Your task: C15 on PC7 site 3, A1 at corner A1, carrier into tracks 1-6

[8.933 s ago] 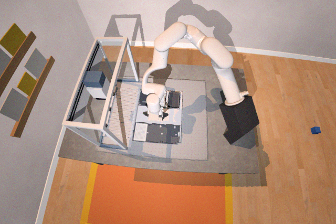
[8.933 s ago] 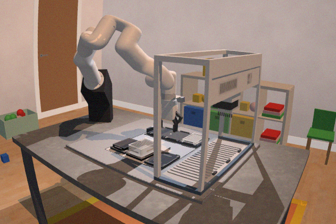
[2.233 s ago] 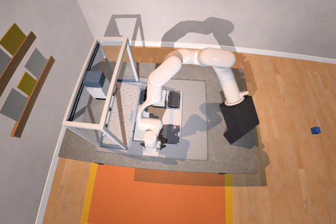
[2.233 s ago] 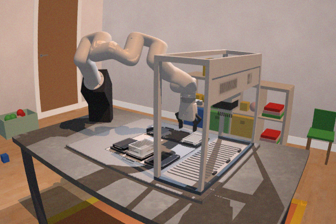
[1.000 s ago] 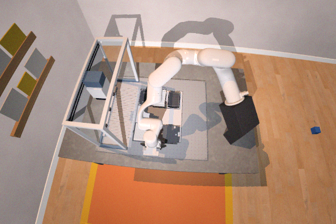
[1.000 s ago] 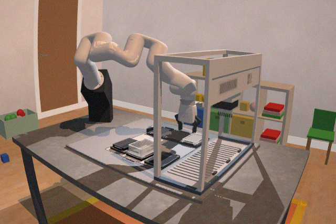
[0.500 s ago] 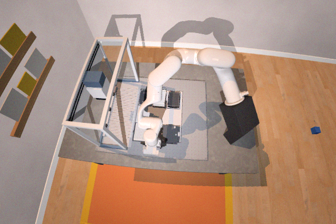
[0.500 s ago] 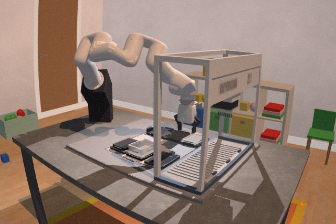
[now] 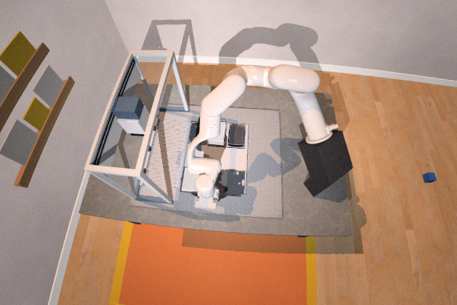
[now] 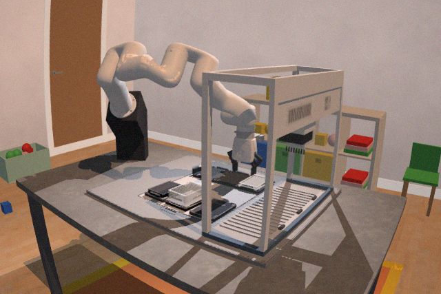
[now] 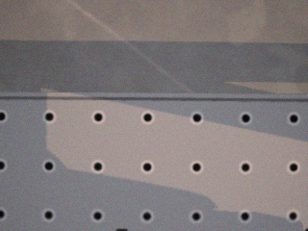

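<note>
The desk (image 10: 360,212) carries a pale mat, and on the side away from the arm's black pedestal (image 10: 137,148) stands the instrument frame (image 10: 205,148), a tall open cage of white posts with a boxed head along its top. Its loading rails (image 10: 256,212) run as ribbed tracks across the cage floor, open toward the apron between the two front posts. The arm (image 10: 167,66) bends over from the pedestal and drops its wrist just outside the frame's near post, so the post stands close beside the forearm, with open space above the apron on the pedestal side. The plate carrier PC7 (image 10: 231,177) lies on the apron in front of the rails as a long dark tray, square with the track lines. A light plate, C15 (image 10: 253,181), with a regular grid of small dark wells, sits at the carrier's end nearest the rails. The end effector (image 10: 244,166) hangs straight above it, jaws spread fully and gripping nothing; the wrist view shows rows of holes in the pale mat and the mat's straight edge below. The white deep-well block C51 (image 10: 185,193) stands in the nest row between two dark low shapes.
</note>
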